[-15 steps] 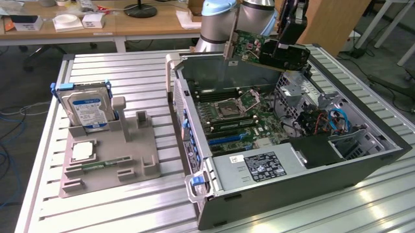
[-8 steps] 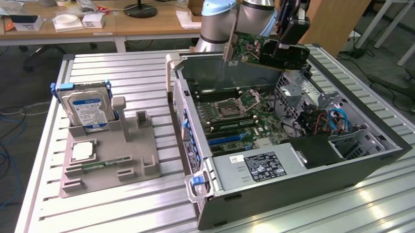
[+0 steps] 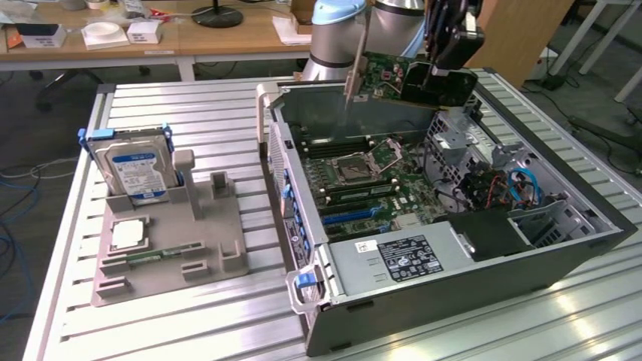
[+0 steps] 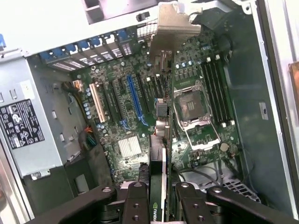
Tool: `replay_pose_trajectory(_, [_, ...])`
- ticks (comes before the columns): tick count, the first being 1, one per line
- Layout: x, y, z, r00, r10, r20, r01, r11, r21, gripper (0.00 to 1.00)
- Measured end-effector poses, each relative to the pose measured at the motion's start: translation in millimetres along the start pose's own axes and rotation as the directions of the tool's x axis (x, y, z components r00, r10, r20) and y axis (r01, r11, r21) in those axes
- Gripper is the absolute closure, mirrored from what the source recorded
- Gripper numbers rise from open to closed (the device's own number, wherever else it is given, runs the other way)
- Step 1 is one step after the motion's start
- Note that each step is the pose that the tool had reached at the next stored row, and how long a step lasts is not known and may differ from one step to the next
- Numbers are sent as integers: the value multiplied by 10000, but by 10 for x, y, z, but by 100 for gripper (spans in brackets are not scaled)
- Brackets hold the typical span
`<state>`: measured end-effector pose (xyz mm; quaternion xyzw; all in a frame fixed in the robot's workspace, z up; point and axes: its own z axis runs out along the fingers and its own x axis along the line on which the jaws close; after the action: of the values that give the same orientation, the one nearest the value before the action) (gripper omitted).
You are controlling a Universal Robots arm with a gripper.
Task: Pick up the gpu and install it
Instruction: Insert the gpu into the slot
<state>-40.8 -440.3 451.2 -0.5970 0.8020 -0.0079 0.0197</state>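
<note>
Right at the wrist, the gripper (image 4: 161, 196) has its two fingers (image 4: 135, 200) clamped on the gpu (image 4: 161, 140), pinching the card edge-on from either side. The card hangs in the air above the open computer case (image 3: 561, 248), its silver bracket (image 4: 173, 28) at the far end from the fingers. Below it lies the motherboard (image 4: 117, 116) with a blue slot (image 4: 134, 100) and the bare processor socket (image 4: 194, 114). In the exterior view, the gpu (image 3: 386, 79) sits high over the case's back edge, held by the gripper (image 3: 446, 75). Off to the exterior view's left, a grey holder (image 3: 171, 256) on the slatted table (image 3: 180, 105) carries a hard drive (image 3: 135, 169) standing upright.
</note>
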Motion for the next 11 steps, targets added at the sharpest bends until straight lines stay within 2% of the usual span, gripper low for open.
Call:
replay_pose_trajectory(5, [1,0,3,9982,-592,23,592,9982,-12,73])
replay_pose_trajectory(11, [1,0,5,9918,-1275,47,1276,9918,-25,73])
